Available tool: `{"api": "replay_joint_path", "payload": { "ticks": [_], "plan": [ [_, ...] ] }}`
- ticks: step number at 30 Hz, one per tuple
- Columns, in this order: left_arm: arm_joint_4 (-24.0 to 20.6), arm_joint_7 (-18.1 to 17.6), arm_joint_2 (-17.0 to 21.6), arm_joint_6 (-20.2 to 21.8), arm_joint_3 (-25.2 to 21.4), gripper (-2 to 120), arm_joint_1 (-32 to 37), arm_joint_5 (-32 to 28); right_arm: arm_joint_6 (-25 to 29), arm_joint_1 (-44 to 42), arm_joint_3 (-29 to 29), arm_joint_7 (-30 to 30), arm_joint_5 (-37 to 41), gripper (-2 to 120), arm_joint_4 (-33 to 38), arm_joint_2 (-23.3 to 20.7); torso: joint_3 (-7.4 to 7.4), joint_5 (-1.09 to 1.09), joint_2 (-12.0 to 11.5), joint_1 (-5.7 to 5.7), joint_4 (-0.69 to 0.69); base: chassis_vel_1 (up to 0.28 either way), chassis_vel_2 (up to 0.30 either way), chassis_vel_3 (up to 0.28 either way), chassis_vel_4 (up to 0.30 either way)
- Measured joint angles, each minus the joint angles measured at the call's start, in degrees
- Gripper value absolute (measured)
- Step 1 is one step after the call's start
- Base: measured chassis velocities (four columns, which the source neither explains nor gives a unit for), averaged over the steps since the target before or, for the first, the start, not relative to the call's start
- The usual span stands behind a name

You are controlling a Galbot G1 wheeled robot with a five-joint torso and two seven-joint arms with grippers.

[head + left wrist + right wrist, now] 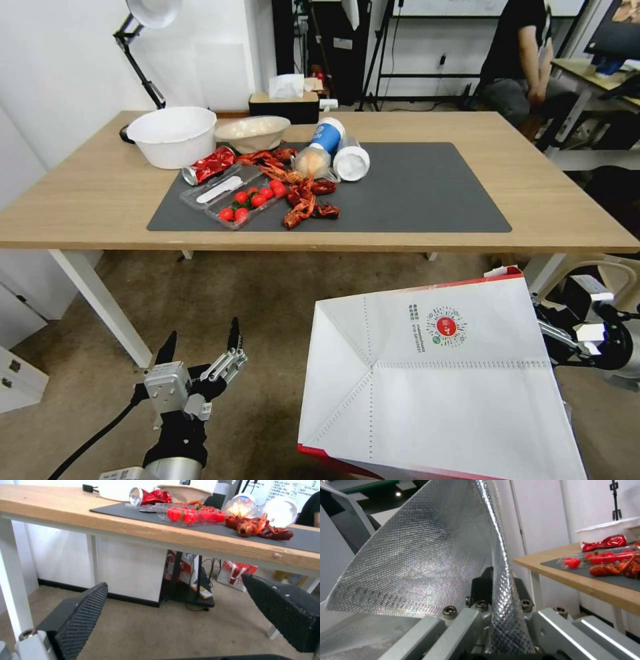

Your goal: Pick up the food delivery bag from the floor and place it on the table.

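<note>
The food delivery bag [440, 387] hangs tipped above the floor [267, 293], its white folded bottom and round red logo facing me, a red side panel along its lower edge. My right arm [587, 327] reaches in at the bag's right edge. In the right wrist view the right gripper [496, 580] is shut on the bag's silver foil-lined wall [430, 555]. The left gripper [200, 340] stands open and empty low at the left, in front of the table [533, 180]; its black fingers [80, 620] are spread wide below the table's front edge [200, 542].
The left half of the dark mat [427, 187] is crowded: beige bowl [253, 131], crushed red can [209, 165], tomato tray [243, 200], crayfish [300, 193], tipped cups [351, 162]; the white bowl stands mostly on the wood beside it. The mat's right half is bare. A white table leg [100, 307] stands near the left gripper.
</note>
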Motion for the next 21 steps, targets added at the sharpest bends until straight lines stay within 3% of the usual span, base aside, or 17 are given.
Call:
{"api": "replay_joint_path", "payload": {
  "ticks": [21],
  "plan": [
    [0.0, 0.0, 0.0, 0.0, 0.1, 100, -0.2, 0.0, 0.0, 0.0, 0.1, 0.1, 0.0, 0, 0.2, 0.1, 3.1, 0.0, 5.3, 2.23, 0.0, 0.0, 0.0, 0.0, 0.0]
  ]
}}
